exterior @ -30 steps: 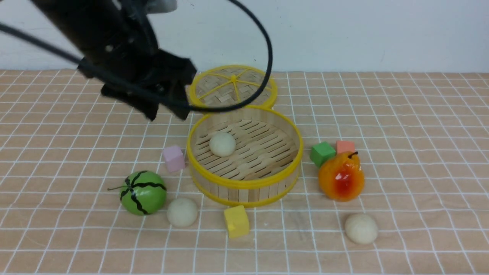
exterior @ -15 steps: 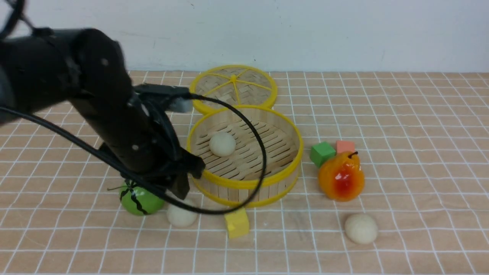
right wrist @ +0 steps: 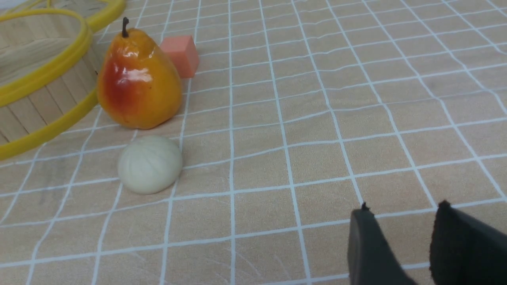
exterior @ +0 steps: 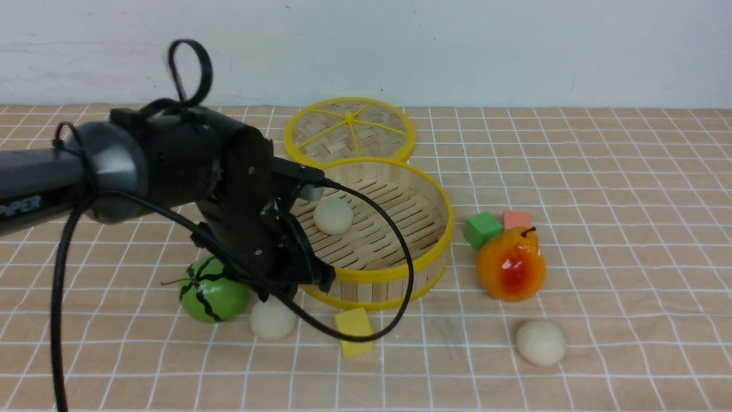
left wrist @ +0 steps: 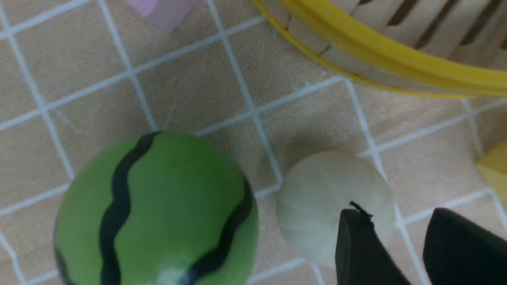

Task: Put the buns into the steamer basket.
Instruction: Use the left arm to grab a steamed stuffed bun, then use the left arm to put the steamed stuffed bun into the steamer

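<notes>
The steamer basket [exterior: 394,276] stands mid-table with one bun [exterior: 333,216] on its slatted floor. A second bun [exterior: 273,319] lies on the cloth in front of the basket, beside the green melon [exterior: 210,292]. My left gripper [exterior: 283,289] hangs just above it. In the left wrist view this gripper [left wrist: 396,211] is open and empty, with one finger over the edge of that bun [left wrist: 324,198]. A third bun [exterior: 540,342] lies at the front right and also shows in the right wrist view [right wrist: 149,164]. My right gripper [right wrist: 403,208] is open and empty, low over bare cloth to the right of it.
The woven lid [exterior: 349,129] lies behind the basket. A glossy pear [exterior: 510,264], a green cube [exterior: 482,229] and a salmon cube [exterior: 516,218] sit right of the basket. A yellow cube [exterior: 354,331] lies at its front. A pink cube [left wrist: 158,10] is near its left wall.
My left arm has swung down from high behind the basket's left side to the bun beside the melon. The buns and other things have not moved.
</notes>
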Controlling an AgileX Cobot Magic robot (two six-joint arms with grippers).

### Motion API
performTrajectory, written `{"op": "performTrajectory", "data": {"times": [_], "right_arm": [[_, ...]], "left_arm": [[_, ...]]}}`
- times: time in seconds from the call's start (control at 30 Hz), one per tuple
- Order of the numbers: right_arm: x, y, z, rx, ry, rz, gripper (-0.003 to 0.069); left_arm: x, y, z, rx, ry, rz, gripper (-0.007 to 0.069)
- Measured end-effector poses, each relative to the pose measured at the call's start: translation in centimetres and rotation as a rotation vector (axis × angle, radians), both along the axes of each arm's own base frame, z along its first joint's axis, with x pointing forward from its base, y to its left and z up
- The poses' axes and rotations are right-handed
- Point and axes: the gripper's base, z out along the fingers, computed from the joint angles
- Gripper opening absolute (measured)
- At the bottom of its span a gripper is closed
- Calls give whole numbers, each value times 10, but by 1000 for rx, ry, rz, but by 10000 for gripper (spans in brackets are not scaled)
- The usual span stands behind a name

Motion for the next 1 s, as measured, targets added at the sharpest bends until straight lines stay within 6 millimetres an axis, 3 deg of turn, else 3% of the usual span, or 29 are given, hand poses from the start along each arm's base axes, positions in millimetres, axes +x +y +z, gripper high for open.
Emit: {"op": "performTrajectory", "data": {"times": [0.13,0.47,0.7,0.87,1.0], "right_arm": [[0,0,0,0,0,0,239],[0,0,0,0,0,0,239],[0,0,0,0,0,0,239],[0,0,0,0,0,0,239],[0,0,0,0,0,0,239]], "left_arm": [[6,1,-16,54,9,-15,239],[10,-1,-31,71,22,-20,227],[10,-3,-31,49,33,-7,4],[12,-5,-5,36,51,2,-12],[19,-13,34,-19,15,-28,-12]]}}
